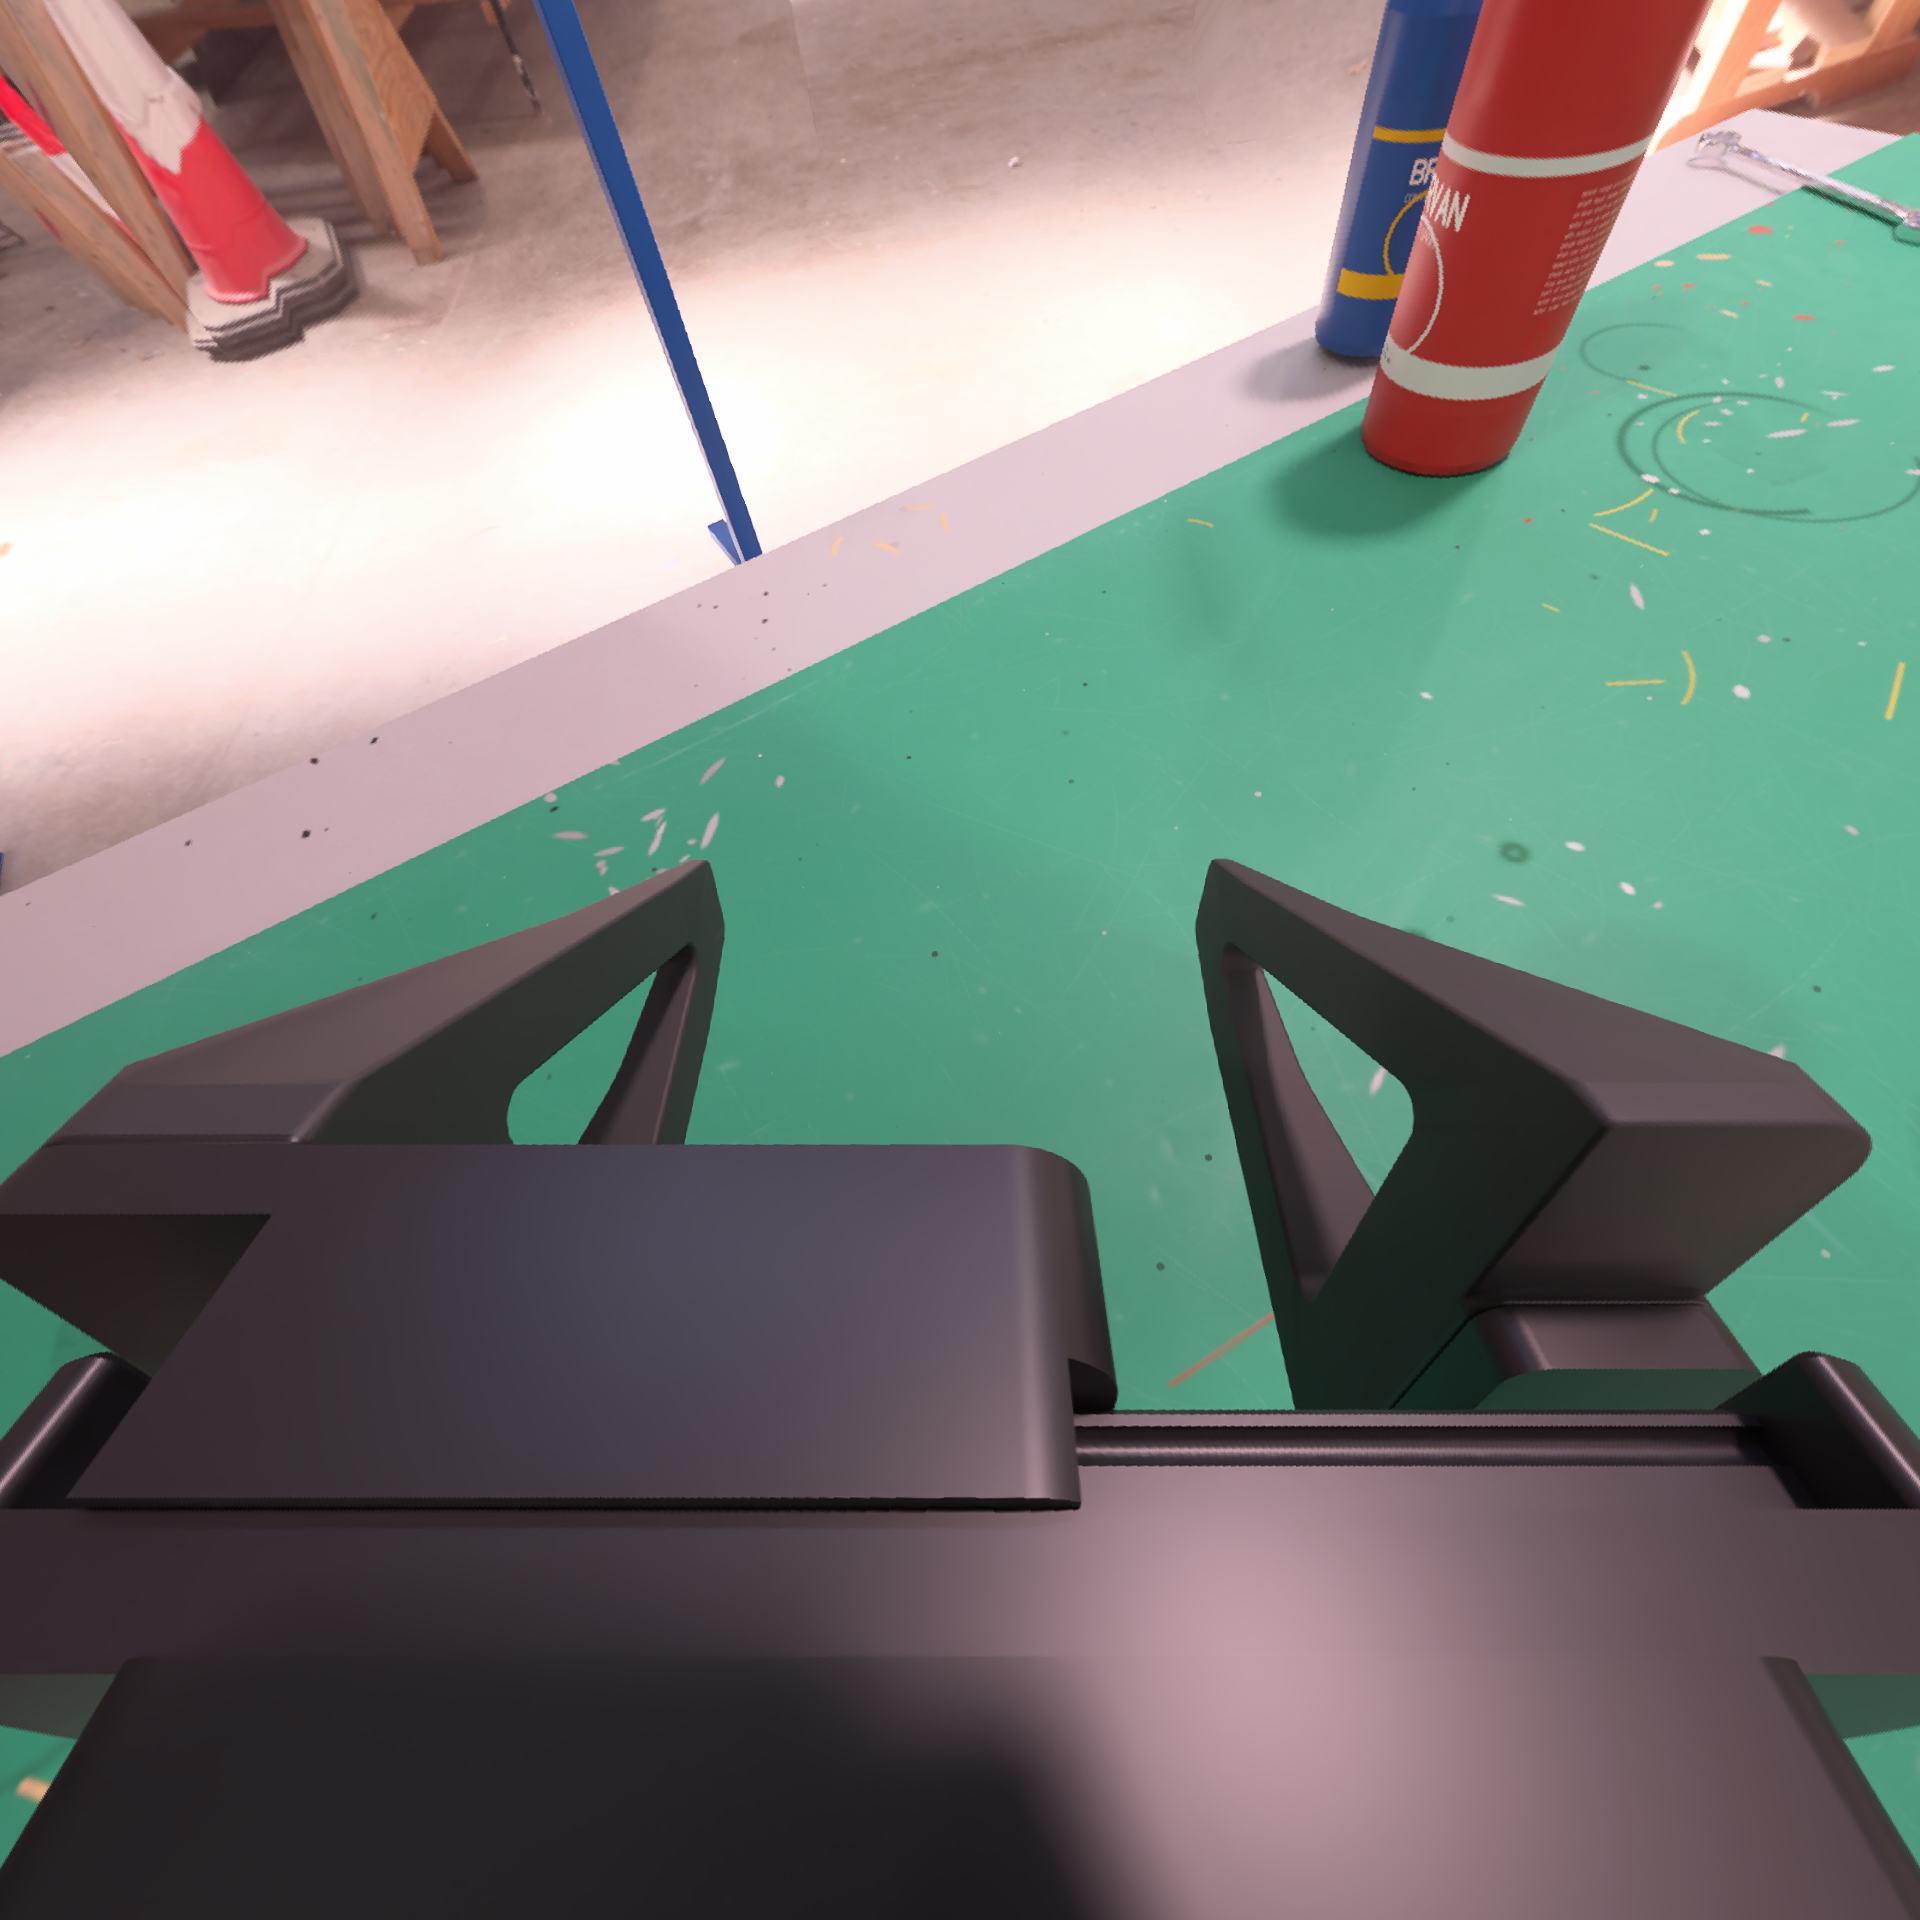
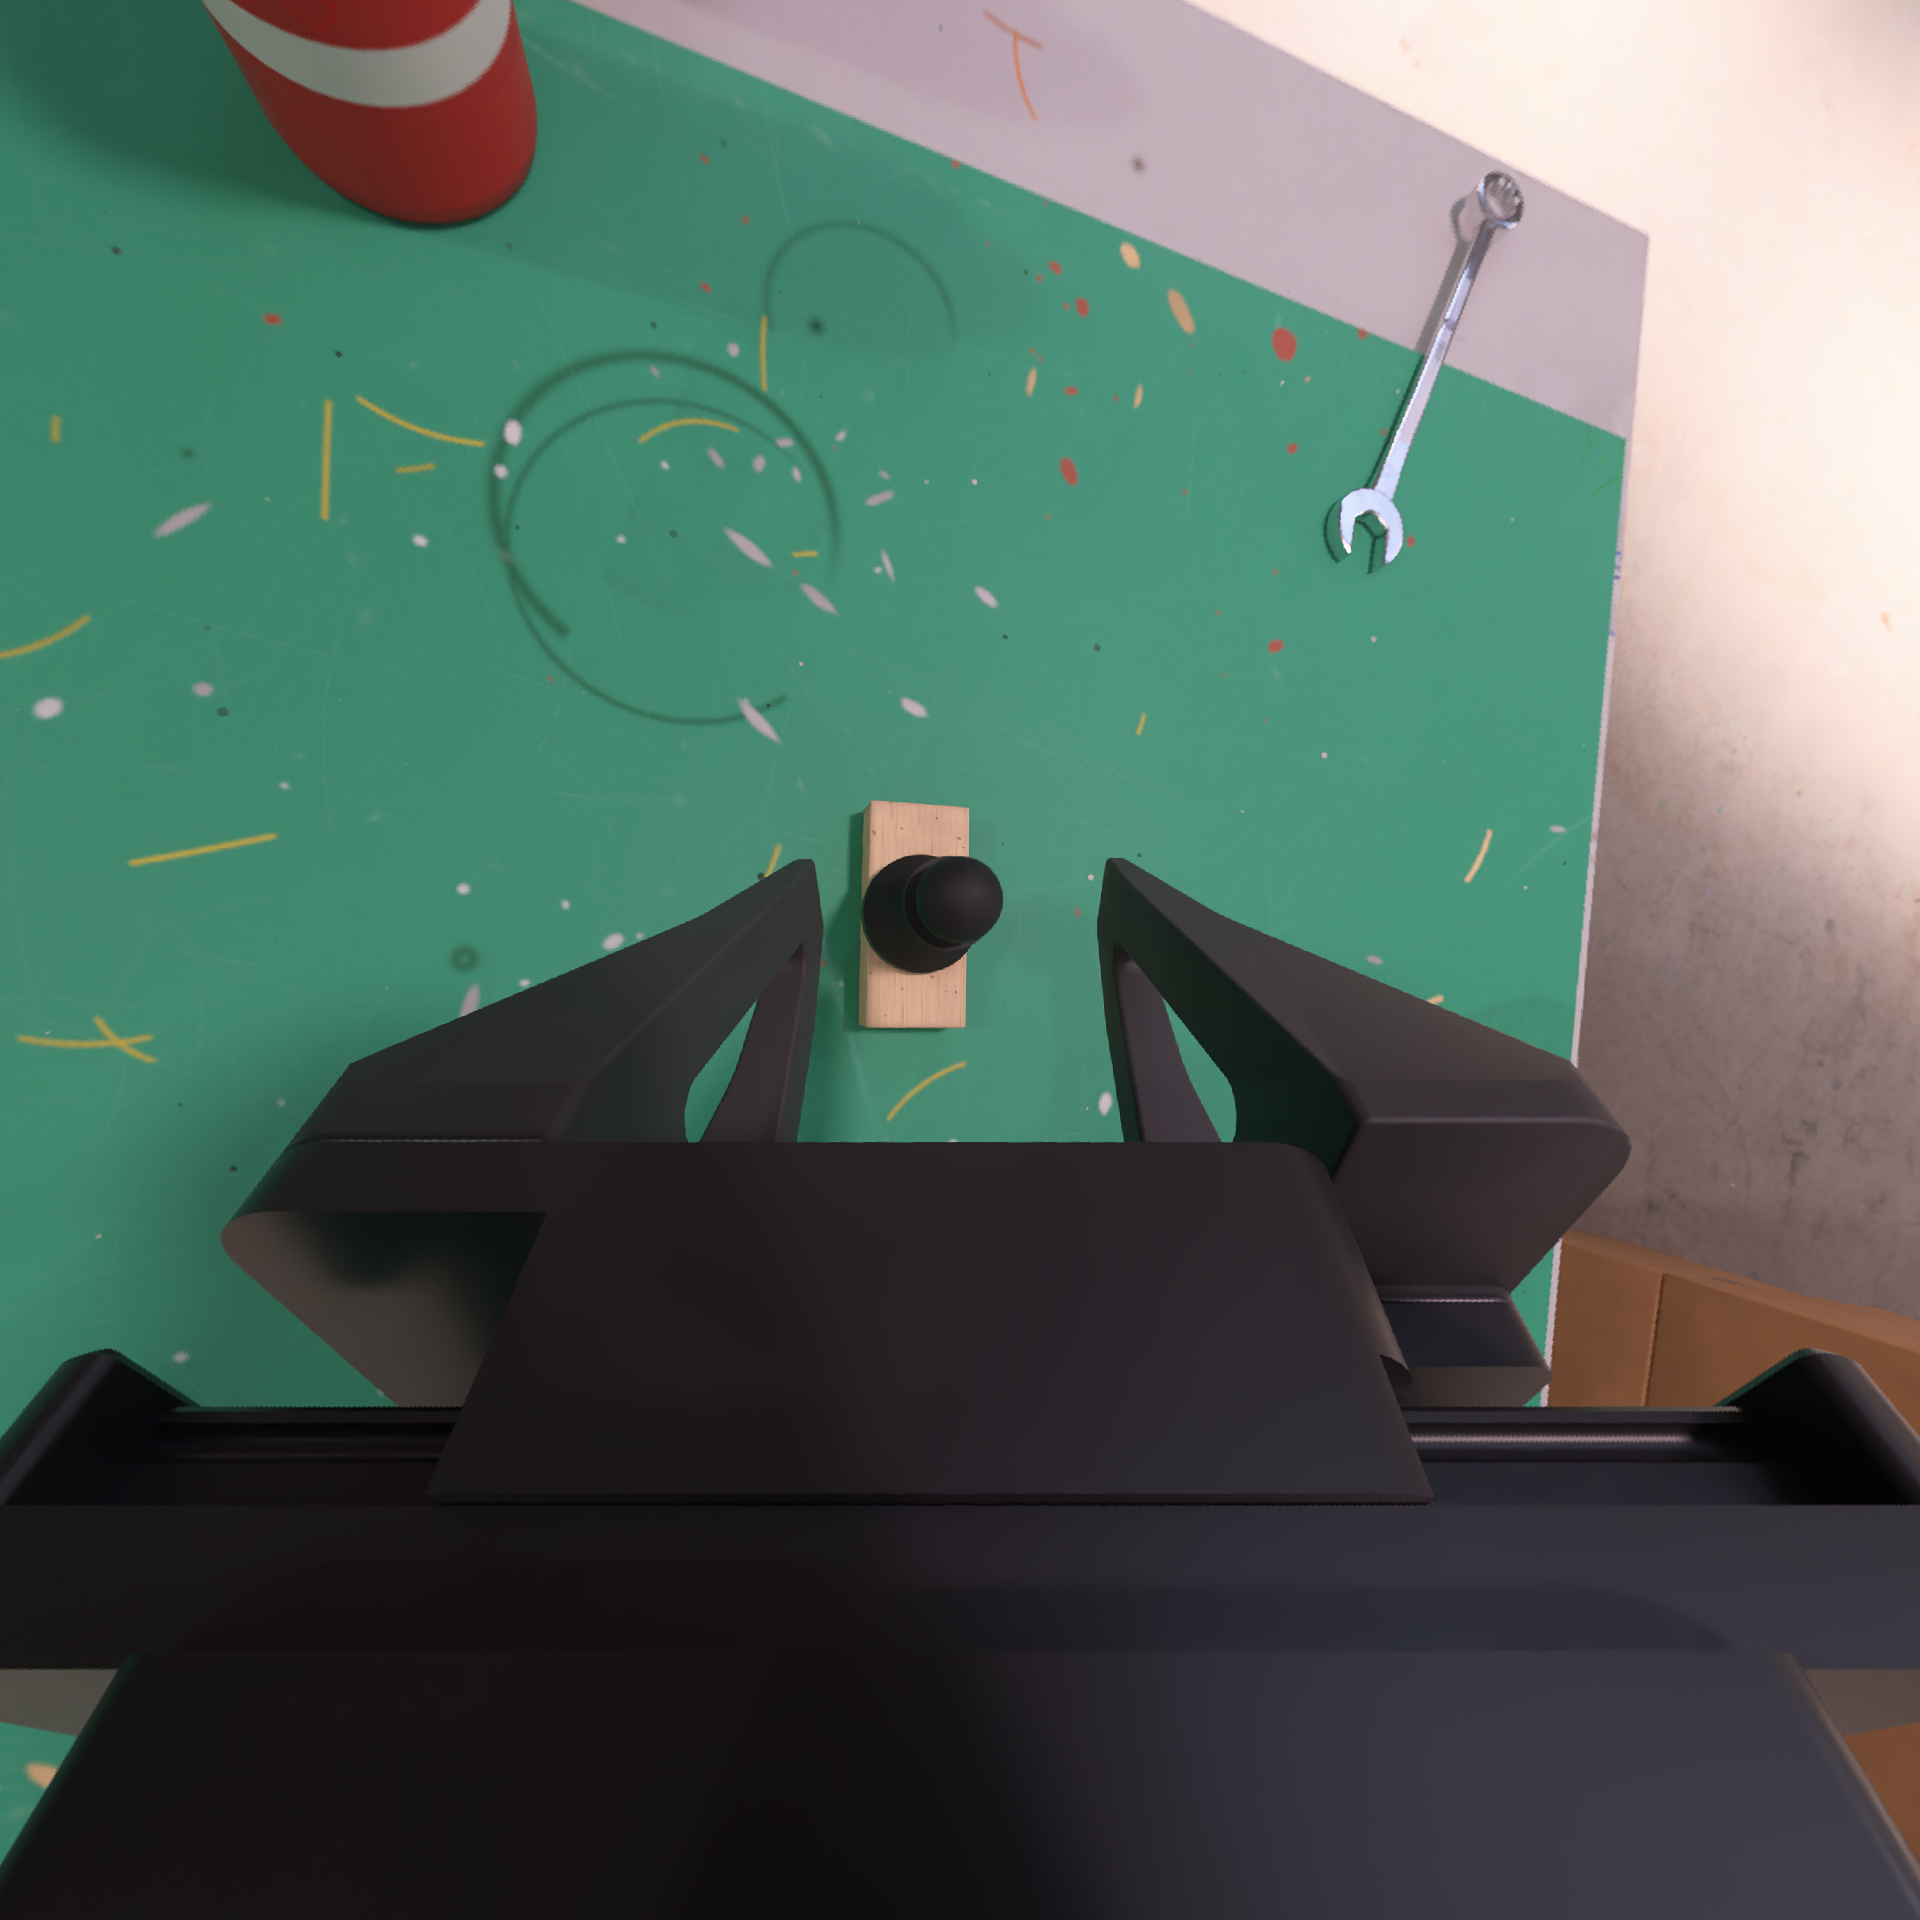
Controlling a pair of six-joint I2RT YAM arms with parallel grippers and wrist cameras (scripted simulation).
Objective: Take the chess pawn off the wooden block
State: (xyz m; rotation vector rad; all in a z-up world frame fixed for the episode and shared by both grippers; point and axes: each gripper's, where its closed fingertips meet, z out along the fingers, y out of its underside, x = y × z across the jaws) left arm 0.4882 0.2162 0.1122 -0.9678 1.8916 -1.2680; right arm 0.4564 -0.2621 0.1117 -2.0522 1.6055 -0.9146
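In the right wrist view a black chess pawn stands upright on a small pale wooden block that lies flat on the green mat. My right gripper is open and looks straight down on them, with the pawn between its fingertips, a little nearer the left finger. How high it is above the pawn I cannot tell. My left gripper is open and empty over bare green mat in the left wrist view. The pawn and block do not show there.
A red can and a blue can stand near the mat's far edge; the red can also shows in the right wrist view. A silver wrench lies at the mat's far right. A grey table border runs along the edge.
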